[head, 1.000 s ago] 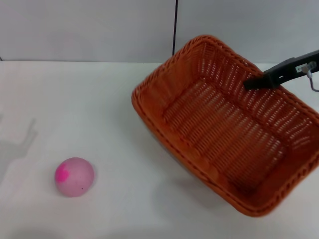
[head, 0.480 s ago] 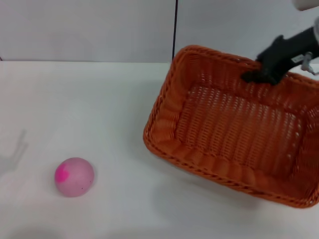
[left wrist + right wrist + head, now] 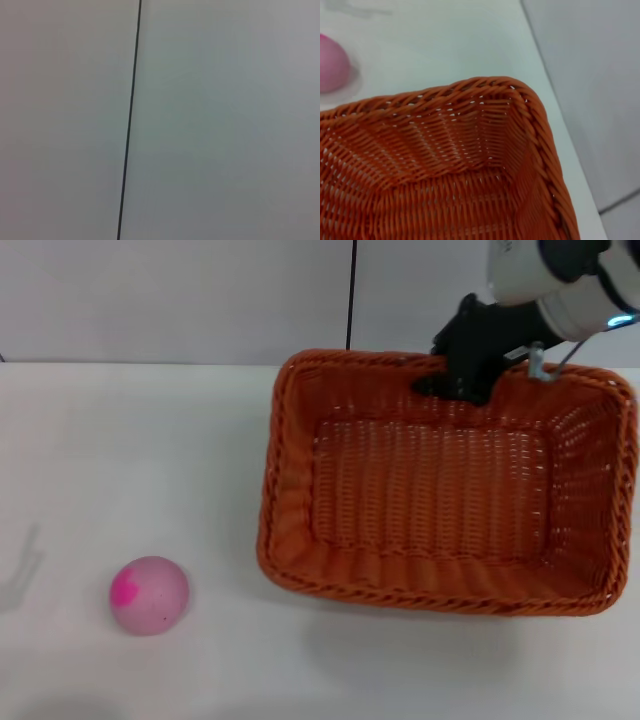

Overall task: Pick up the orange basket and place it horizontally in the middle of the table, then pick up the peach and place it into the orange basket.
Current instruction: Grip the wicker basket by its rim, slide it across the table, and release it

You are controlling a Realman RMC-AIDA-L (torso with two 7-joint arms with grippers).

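Note:
The orange basket (image 3: 283,490) lies lengthwise across the right half of the white table (image 3: 150,460), open side up and with nothing in it. My right gripper (image 3: 455,387), black-fingered, reaches in from the upper right and is shut on the basket's far braided rim. A faint shadow lies on the table in front of the basket; whether the basket rests on the table I cannot tell. The peach (image 3: 148,595), pale pink with a magenta blotch, sits alone at the near left. The right wrist view shows a basket corner (image 3: 445,140) and the peach's edge (image 3: 332,65). My left gripper is out of view.
A grey wall with a dark vertical seam (image 3: 351,295) stands behind the table; the left wrist view shows only this wall and the seam (image 3: 131,120). Bare tabletop lies between the peach and the basket.
The right gripper has swung the basket from a diagonal, tilted pose to lie level and lengthwise, shifting it left. The gripper moved left along the far side. The peach has not moved.

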